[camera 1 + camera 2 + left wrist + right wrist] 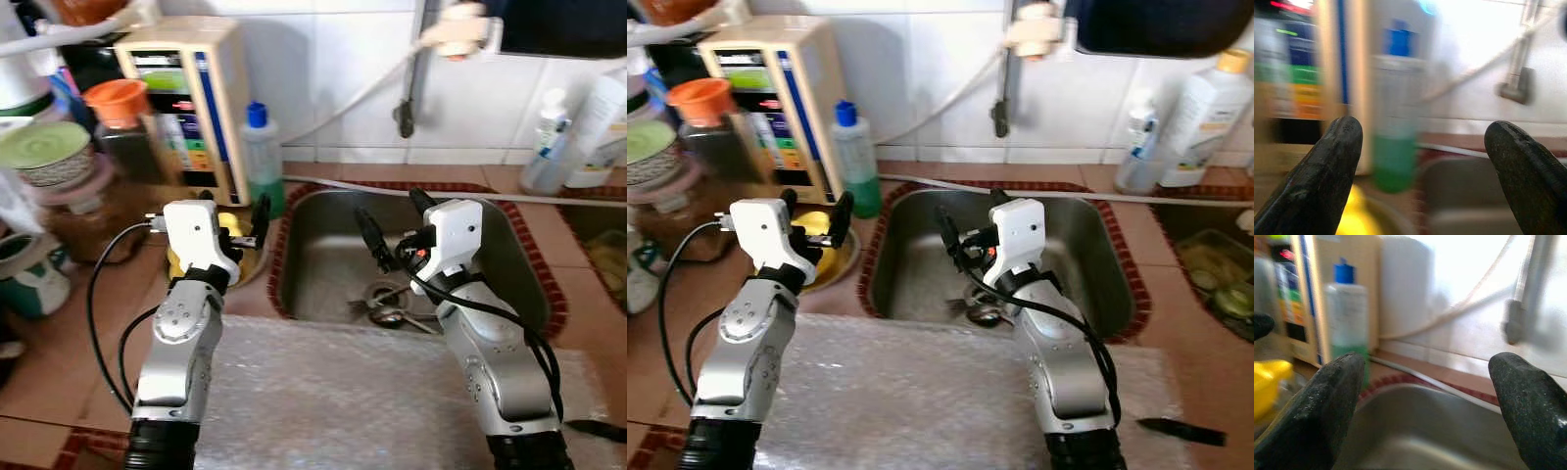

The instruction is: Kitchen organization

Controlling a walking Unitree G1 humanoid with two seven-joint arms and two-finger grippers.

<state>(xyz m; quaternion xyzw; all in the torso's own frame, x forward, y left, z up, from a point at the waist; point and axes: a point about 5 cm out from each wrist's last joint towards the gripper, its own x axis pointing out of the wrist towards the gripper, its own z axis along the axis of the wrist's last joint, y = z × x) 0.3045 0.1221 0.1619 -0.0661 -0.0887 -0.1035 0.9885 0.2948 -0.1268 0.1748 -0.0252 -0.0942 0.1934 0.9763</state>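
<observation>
Over the counter edge beside the sink (pixel 509 245), I have my left gripper (pixel 245 227) spread wide above the yellow thing in the bowl (pixel 844 257), the green-filled bottle (pixel 263 157) just beyond. My right gripper (pixel 397 223) hangs spread over the basin. I'd judge it best to lower the left slowly, centring the fingers before closing.

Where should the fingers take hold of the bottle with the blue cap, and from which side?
Grip the bottle around its straight middle, below the blue cap. It stands upright beside the sink, so the open left gripper, already in front, should probably come level from the front.
</observation>
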